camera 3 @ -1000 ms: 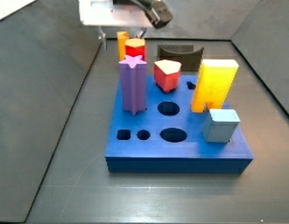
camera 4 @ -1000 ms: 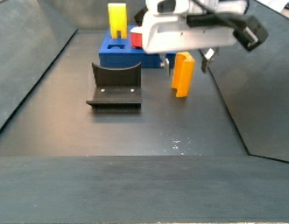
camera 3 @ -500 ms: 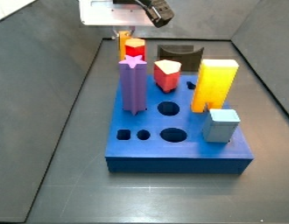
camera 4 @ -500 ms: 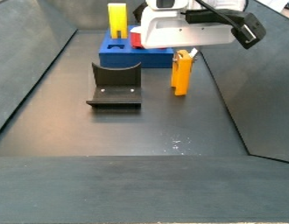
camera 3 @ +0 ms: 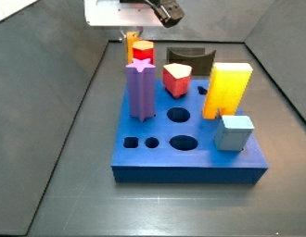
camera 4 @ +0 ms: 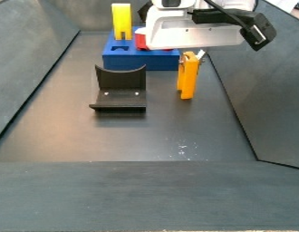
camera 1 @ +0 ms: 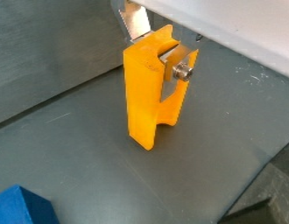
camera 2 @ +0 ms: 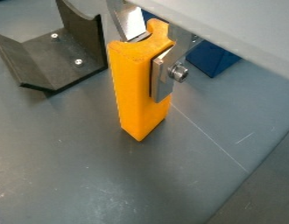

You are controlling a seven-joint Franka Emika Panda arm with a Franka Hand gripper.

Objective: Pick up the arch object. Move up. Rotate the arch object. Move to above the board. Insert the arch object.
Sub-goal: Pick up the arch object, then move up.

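The arch object (camera 1: 147, 96) is a slim yellow-orange block standing upright on the dark floor, its two legs pointing sideways. It shows in both wrist views (camera 2: 135, 87) and both side views (camera 4: 188, 77), partly hidden behind the board's pieces in a side view (camera 3: 130, 46). My gripper (camera 1: 158, 48) is over its top, one finger on each face, shut on it (camera 2: 147, 48). In the side views the gripper (camera 4: 191, 56) hangs just beyond the blue board (camera 3: 181, 157), at the block's top (camera 3: 131, 35).
The dark fixture (camera 4: 118, 89) stands on the floor beside the arch object (camera 2: 53, 48). On the board stand a purple star post (camera 3: 142, 88), a large yellow block (camera 3: 227, 88), a red piece (camera 3: 177, 81) and a light blue cube (camera 3: 235, 132). Sloped walls enclose the floor.
Since a second ago my gripper has closed on the arch object's top, and its fingers now sit on both faces. The block still stands in the same place.
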